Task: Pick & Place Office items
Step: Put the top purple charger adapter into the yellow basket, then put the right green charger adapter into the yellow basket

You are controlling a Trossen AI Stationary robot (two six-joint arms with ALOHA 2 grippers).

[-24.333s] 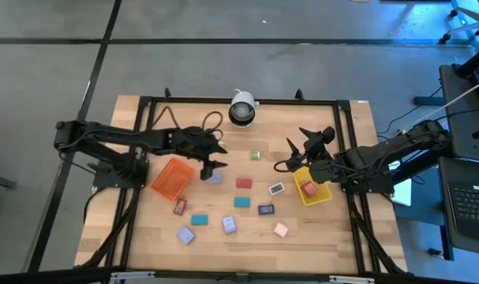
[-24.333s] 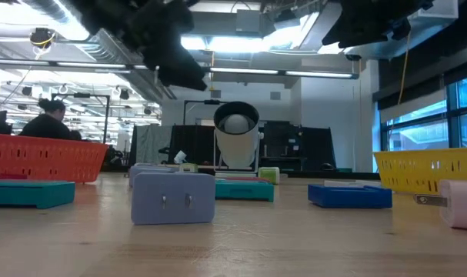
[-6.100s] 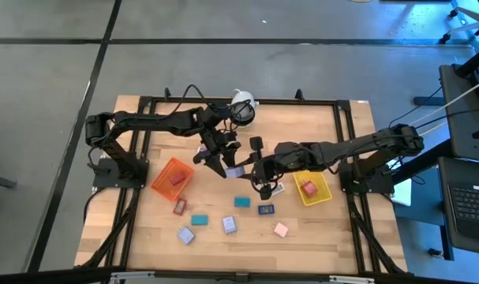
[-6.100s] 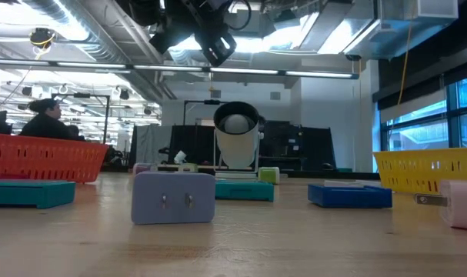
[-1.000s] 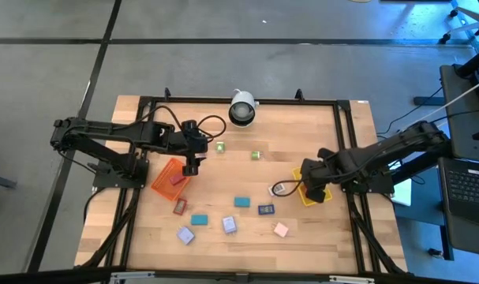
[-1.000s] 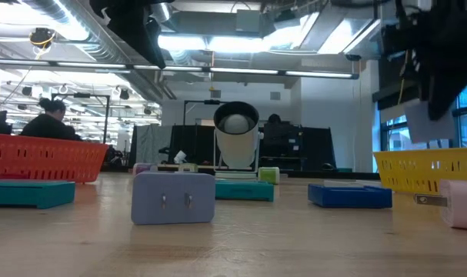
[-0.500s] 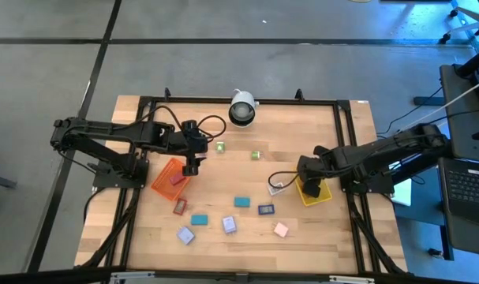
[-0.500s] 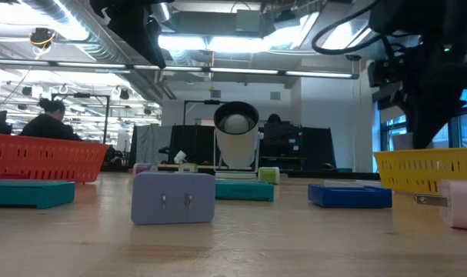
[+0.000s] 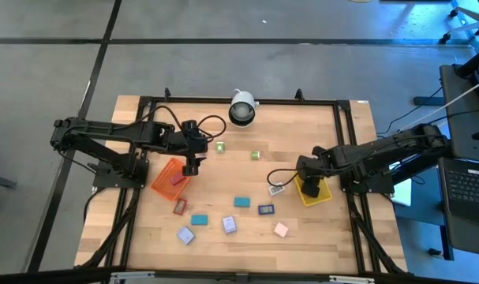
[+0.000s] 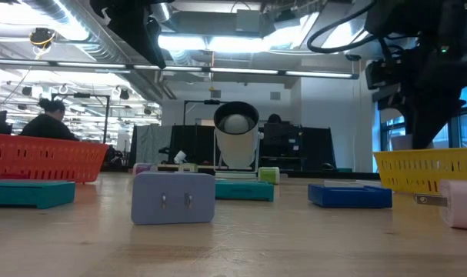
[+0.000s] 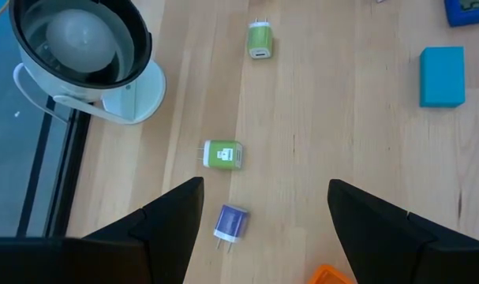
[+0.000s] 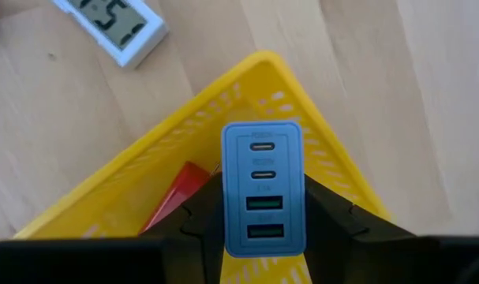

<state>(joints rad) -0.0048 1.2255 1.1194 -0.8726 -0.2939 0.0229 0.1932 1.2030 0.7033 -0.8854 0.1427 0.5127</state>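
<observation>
A pale blue charger block [image 12: 263,189], pinched upright in the right claw [image 12: 264,207], hangs over the corner of the yellow tray [image 12: 247,87], apparently just inside its rim, while the left claw [image 11: 263,207] waits open above the worktop [image 11: 357,142].

Between the right gripper's [image 12: 263,213] dark jaws sits a pale blue charger block [image 12: 263,189] with darker blue port slots, over a yellow mesh tray [image 12: 184,142] holding a red piece [image 12: 176,197]. Ahead of the left gripper's [image 11: 263,213] black jaws lie two green, white-labelled blocks [image 11: 223,155] and a lavender one [image 11: 230,224] on pale wood [image 11: 342,142]. Beyond them are a teal block [image 11: 442,76] and a white-and-black lamp [image 11: 81,55].
</observation>
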